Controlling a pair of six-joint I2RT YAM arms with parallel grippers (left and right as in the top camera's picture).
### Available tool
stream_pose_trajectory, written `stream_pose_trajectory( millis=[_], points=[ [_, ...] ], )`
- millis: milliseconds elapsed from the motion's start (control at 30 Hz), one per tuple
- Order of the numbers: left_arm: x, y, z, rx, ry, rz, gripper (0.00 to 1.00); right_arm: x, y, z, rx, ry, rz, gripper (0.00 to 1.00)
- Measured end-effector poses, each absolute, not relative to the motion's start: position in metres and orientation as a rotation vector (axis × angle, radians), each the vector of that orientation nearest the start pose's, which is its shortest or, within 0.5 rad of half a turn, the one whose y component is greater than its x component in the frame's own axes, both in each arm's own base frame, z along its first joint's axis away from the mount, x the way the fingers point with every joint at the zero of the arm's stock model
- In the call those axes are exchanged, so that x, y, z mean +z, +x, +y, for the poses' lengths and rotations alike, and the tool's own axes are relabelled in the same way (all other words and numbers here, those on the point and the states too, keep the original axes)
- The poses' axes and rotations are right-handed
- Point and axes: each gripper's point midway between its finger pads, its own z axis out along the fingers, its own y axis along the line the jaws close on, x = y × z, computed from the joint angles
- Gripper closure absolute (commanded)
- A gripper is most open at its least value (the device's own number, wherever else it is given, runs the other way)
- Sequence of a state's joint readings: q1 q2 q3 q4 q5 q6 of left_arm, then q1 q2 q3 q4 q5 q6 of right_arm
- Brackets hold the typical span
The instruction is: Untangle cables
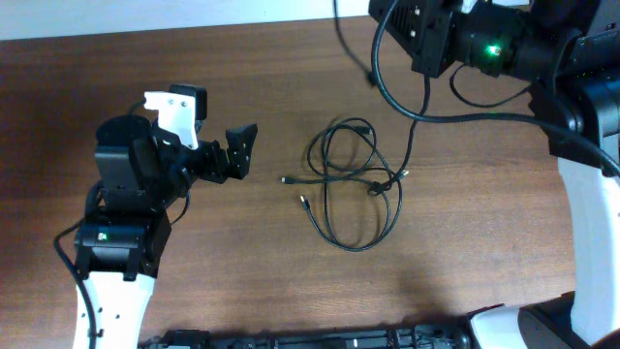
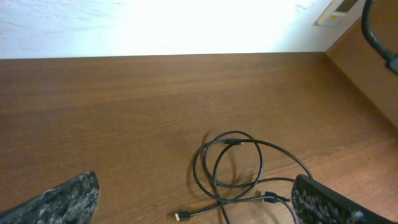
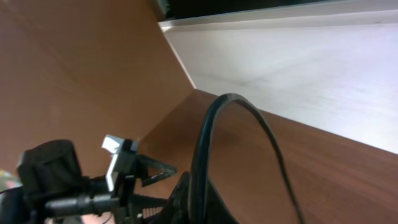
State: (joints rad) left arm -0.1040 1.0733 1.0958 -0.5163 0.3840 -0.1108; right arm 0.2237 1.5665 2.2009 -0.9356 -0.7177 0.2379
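Cables lie knotted in loops on the middle of the surface, untouched, so you are only approaching: your left fingers, apart and empty nearby, must next close on one strand, while the right fingers are shut.

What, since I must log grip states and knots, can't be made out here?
Cables: knot crossings too small overhead to trace.
Cables in left wrist view: lower loops cut by bottom edge, partly behind a finger.
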Motion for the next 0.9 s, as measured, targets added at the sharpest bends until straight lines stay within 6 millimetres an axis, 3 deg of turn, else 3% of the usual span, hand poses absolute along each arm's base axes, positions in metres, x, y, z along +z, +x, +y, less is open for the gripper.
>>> stream_pose_trajectory(
  millis=[200, 500, 700, 900],
  points=[
    [0.3, 0.335, -0.1, -0.528, 0.231, 2.054, 0.01, 0.498, 0.342, 0.199, 1.019, -0.505, 1.892, 0.96],
    [0.3, 0.335, -0.1, -0.528, 0.231, 2.054, 0.01, 0.452, 0.388, 0.209, 1.05, -0.448, 2.014, 0.96],
    [0.3, 0.335, -0.1, -0.528, 0.231, 2.054, 0.01, 0.471, 0.394, 0.211, 1.039, -0.472, 1.921, 0.96],
    [0.3, 0.335, -0.1, -0.528, 0.231, 2.054, 0.01, 0.511, 0.395, 0.202, 0.988, -0.501, 1.752, 0.96]
  ],
)
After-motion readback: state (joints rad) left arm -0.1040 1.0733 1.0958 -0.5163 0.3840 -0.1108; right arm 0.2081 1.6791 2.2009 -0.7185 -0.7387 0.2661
